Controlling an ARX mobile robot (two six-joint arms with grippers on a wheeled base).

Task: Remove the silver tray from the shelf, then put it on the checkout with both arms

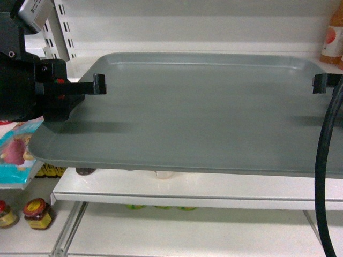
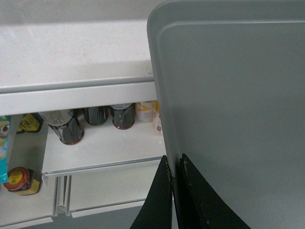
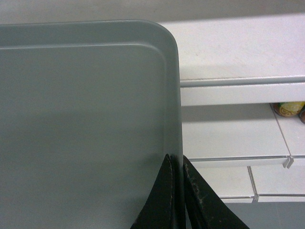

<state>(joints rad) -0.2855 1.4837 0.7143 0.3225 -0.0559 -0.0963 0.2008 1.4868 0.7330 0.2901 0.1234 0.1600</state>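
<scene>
Okay, I've got the left pincer (image 2: 174,167) and right pincer (image 3: 176,164) each pinching a side rim of the silver tray (image 1: 203,107), apparently lifted off the shelf (image 1: 187,190). Carrying it to the checkout is all ahead, I'd say.

tray: the silver tray (image 3: 86,124) fills pretty much the whole left side, rounded corner up top
gripper: right gripper (image 3: 175,191) pinched on the tray's right rim, one finger on each side
shelf: white shelf (image 3: 238,52) behind it
extras: jar lid (image 3: 288,109) peeking out below the shelf edge
</scene>
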